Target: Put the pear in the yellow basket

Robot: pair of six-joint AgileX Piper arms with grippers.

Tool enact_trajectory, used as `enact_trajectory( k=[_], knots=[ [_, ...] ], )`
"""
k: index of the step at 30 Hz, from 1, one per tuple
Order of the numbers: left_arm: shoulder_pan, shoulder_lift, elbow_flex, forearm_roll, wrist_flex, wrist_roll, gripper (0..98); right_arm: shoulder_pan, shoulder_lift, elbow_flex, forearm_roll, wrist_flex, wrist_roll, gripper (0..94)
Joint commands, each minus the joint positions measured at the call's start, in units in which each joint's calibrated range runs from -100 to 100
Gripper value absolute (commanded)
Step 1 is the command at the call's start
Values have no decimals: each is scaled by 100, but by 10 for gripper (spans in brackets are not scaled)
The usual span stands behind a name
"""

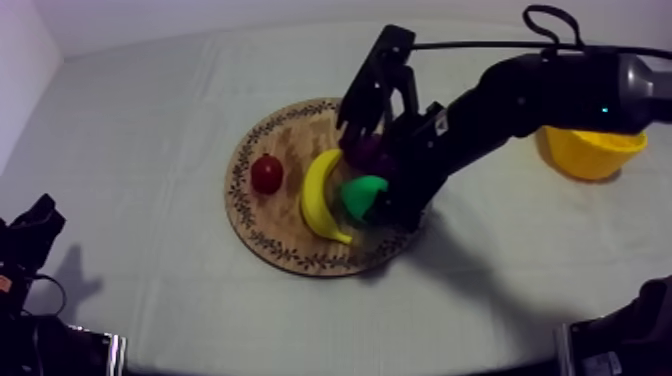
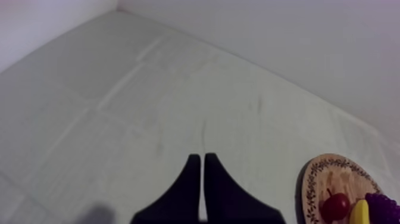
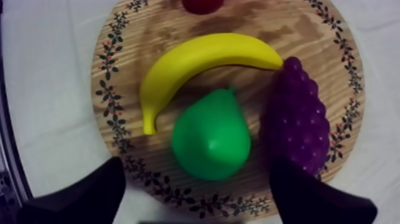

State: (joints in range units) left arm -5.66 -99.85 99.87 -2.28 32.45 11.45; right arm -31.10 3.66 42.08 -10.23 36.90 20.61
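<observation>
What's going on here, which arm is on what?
The right arm is over the wooden board, its right tool open and aimed at the green pear, not gripping it. The pear lies on the board between the banana and the grapes; the small red fruit sits beyond the banana. The yellow basket stands at the table's right side. The left tool rests shut over bare cloth.

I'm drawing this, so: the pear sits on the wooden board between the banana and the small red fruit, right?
Not quite. The pear sits on the wooden board between the banana and the bunch of grapes; the small red fruit lies beyond the banana. The right wrist view shows it.
</observation>
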Motion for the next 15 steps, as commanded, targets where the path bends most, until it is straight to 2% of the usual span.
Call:
enact_trajectory(
  k=[1,15],
  knots=[
    [-2,2,2,0,5,-2,1,-5,108,-11,44,-1,-59,865],
    [-2,2,2,0,5,-3,1,-27,581,-118,180,64,-168,818]
  ],
)
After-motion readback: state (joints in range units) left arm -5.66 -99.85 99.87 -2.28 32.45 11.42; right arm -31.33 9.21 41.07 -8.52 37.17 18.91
